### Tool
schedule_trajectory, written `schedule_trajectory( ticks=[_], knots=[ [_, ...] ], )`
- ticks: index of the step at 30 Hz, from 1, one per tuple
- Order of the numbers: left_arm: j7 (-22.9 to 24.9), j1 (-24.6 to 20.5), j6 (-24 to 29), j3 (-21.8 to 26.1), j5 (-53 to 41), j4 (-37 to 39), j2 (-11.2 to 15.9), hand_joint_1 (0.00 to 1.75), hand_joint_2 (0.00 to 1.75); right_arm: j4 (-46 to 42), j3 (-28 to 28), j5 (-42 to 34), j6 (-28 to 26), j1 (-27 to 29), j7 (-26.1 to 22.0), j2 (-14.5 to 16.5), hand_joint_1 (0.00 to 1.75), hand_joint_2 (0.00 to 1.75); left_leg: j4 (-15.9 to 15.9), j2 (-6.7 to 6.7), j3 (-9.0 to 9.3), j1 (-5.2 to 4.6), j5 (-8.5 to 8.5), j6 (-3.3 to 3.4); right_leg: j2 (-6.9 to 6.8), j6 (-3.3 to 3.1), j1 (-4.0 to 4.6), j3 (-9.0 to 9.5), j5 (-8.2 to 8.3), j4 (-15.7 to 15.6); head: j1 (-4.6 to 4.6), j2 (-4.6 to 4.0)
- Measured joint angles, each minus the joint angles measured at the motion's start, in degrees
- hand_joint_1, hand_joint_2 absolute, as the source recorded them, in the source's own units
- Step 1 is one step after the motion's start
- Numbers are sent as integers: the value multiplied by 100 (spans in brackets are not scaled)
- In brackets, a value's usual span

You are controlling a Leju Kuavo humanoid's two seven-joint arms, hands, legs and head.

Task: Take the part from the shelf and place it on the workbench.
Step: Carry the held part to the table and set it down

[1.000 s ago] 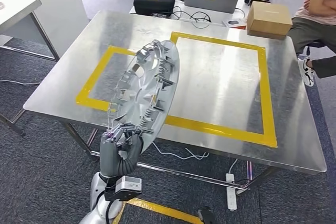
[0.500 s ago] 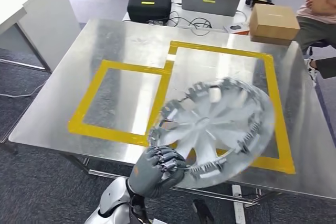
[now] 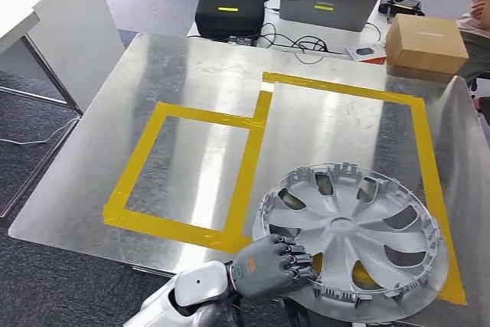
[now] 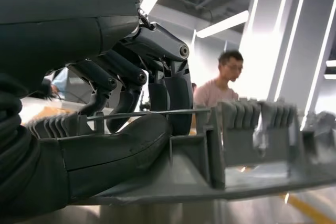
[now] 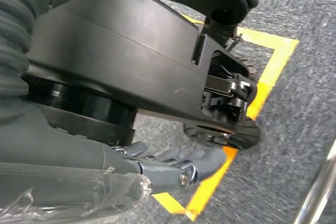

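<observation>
Yellow tape frames two rectangles on the steel workbench [image 3: 173, 82]. Low over its near right corner, the silver wheel cover [image 3: 352, 239] lies nearly flat, its near rim clasped by the left hand [image 3: 272, 266]. The right hand [image 5: 174, 169] holds nothing.

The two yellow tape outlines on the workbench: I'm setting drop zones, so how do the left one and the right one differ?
The left tape outline is the smaller rectangle and lies bare; the right tape outline is clearly larger and reaches further toward the back of the workbench. The wheel cover, gripped at its rim by the left hand, overlaps the right outline's near edge, not the left one's. Both are yellow tape and share a middle strip.
</observation>
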Motion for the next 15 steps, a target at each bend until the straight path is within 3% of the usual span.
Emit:
schedule_trajectory(
  ticks=[2, 4, 7, 8, 9, 10, 12, 13, 15],
  knots=[
    [74, -57, -9, -81, -67, 82, -23, 175, 175, -2, 0, -3, 4, -13, 3, 1, 0, 175, -21, 19, 7, -2, -25, -50, 8, -46, -15, 48, -48, -102, 10, 1],
    [175, -115, -10, -145, -146, 170, -48, 175, 175, -5, 0, -12, 9, -12, 0, 3, 0, 175, 202, 32, -103, -13, -150, -109, 8, -91, -49, 153, -87, -223, -10, 2],
    [376, -145, -23, -207, -290, 352, -59, 175, 175, -7, 0, -34, 13, -10, 0, 4, 0, 175, 1202, 36, -733, -12, -477, -164, 7, -144, -60, 242, -130, -282, -28, 2],
    [424, -143, -23, -210, -330, 403, -58, 175, 175, -7, -1, -39, 13, -6, 2, 4, 0, 175, 1450, 37, -929, -11, -494, -171, 11, -155, -58, 260, -148, -282, -30, 2],
    [455, -142, -23, -212, -358, 445, -58, 175, 175, -7, -1, -41, 12, -3, 4, 4, 0, 175, 1513, 37, -1031, -11, -402, -171, 19, -158, -56, 285, -166, -282, -28, 2],
    [472, -143, -23, -213, -372, 476, -59, 175, 175, -7, -2, -43, 12, 0, 5, 4, 0, 175, 1368, 38, -1020, -12, -203, -165, 29, -156, -56, 317, -188, -281, -29, 2],
    [487, -150, -23, -214, -378, 519, -63, 175, 175, -7, -2, -46, 13, -2, 5, 4, 0, 175, 673, 40, -751, -12, 297, -140, 51, -128, -53, 391, -242, -273, -29, 2],
    [488, -155, -23, -215, -379, 536, -71, 175, 175, -7, -2, -47, 14, -5, 5, 4, 0, 175, 320, 39, -596, -10, 441, -122, 61, -104, -39, 408, -274, -254, -30, 2],
    [485, -164, -35, -216, -359, 572, -89, 175, 175, -7, -2, -48, 14, -10, 8, 4, 0, 175, -21, 30, -447, -8, 499, -87, 65, -74, -12, 405, -314, -231, -13, 2]
  ],
)
